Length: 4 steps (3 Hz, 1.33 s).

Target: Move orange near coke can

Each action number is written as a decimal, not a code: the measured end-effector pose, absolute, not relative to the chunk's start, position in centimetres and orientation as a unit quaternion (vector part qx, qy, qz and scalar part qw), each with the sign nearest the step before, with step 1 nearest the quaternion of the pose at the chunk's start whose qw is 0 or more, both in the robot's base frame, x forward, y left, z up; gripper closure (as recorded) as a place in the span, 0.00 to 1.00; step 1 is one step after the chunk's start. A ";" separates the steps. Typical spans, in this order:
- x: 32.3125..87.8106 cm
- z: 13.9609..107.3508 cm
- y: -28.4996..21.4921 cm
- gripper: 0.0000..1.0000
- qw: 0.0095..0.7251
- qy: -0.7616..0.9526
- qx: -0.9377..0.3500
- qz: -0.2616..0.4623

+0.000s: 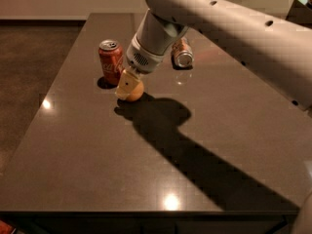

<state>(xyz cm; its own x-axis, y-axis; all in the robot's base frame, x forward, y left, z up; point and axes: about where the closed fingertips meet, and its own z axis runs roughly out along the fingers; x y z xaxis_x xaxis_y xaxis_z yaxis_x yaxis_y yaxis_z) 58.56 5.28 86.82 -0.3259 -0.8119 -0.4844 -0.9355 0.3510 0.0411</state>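
Beside upright coke can (111,61), end effector (129,91) around round orange (137,92).

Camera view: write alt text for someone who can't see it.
The gripper releases an orange right at the dark table surface, jaws opening around the fruit, close beside an upright red soda can. A second can lies on its side farther back.

A dark, glossy, polished tabletop (87,145) was seen. Shiny painted metal was shown by the coke can (111,61). Just beside it, the matt orange (137,92) was being released by the smooth plastic gripper (127,88).
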 end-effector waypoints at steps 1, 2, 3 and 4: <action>59.1 86.3 5.8 0.35 0.192 0.804 -0.540 0.157; 59.0 86.1 5.9 0.04 0.191 0.803 -0.542 0.157; 59.0 86.1 6.0 0.00 0.190 0.803 -0.542 0.158; 59.0 86.1 6.0 0.00 0.190 0.803 -0.542 0.158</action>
